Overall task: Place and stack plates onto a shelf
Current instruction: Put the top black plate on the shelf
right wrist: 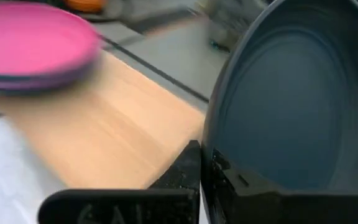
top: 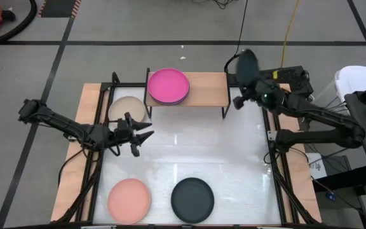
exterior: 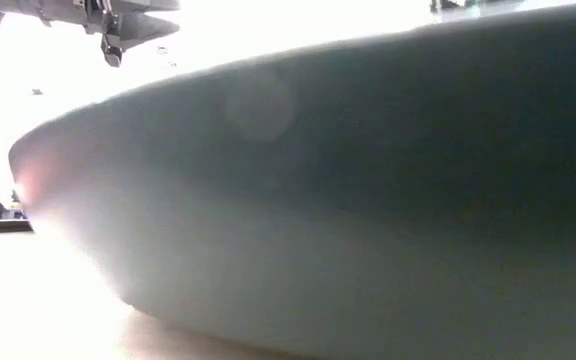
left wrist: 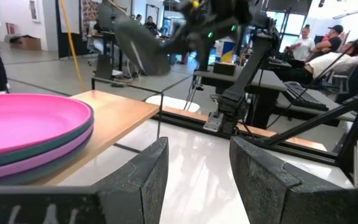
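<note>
The shelf (top: 202, 88) stands at the table's far edge. On its left half sits a stack of plates (top: 168, 86) with magenta on top, then dark teal and purple (left wrist: 30, 134). My right gripper (top: 241, 94) is shut on a dark teal plate (top: 248, 67) at the shelf's right end. My left gripper (top: 142, 135) hovers open over the table's left part, by a beige plate (top: 126, 109) that lies flat next to the shelf's left legs. A salmon pink plate (top: 129, 199) and a black plate (top: 192, 199) lie flat near the table's near edge. My right gripper (right wrist: 202, 158) pinches the dark teal plate by its rim (right wrist: 211, 140), one finger on the hollow inner face and one on the outer side. The plate is lifted clear and stands steeply tilted, almost on edge, above the fingers, beside the bare wooden board (right wrist: 110, 137).
The shelf's right half (top: 208, 83) is bare wood. The white table top (top: 202, 149) between shelf and near plates is open. In the low view the black plate (exterior: 368, 200) fills nearly everything. People sit and stand in the room beyond (left wrist: 316, 46).
</note>
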Motion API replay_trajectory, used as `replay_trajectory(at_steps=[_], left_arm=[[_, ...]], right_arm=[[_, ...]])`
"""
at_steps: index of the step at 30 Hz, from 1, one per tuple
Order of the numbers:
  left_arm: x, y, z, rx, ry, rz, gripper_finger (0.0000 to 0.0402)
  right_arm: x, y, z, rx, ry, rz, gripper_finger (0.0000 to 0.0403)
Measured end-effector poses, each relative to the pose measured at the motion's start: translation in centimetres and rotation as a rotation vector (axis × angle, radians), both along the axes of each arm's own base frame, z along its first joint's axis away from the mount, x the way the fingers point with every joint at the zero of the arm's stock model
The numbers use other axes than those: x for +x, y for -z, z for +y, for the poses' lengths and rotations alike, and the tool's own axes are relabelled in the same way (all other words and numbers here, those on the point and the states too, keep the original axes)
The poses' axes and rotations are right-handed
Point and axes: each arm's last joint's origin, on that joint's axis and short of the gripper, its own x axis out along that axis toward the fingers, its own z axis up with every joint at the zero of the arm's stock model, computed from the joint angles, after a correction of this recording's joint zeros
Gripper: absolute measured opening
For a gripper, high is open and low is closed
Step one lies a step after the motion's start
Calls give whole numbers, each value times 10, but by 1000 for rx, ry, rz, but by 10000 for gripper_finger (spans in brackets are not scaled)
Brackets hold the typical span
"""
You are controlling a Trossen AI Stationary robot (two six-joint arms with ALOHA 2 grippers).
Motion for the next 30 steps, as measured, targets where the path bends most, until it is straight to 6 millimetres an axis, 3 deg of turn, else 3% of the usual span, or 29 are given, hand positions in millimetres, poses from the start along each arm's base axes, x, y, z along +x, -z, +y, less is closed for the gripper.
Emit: replay_trajectory(at_steps=[4,8,11,17,23,30], left_arm=[[1,0,2,-2,-12,1,174],[0,0,2,-3,-12,3,174],[1,1,2,-5,-12,9,174],[1,2,2,-2,-12,23,174],[1,2,2,-2,-11,22,174],[1,2,2,-2,-11,22,174]], right_arm=[[30,-30,2,-102,-240,51,1],[65,-38,6,-146,-369,182,0],[91,-28,12,-179,-470,349,0],[127,17,16,-127,-535,623,0],[138,46,6,-32,-509,734,0],[139,51,-2,64,-548,686,0]])
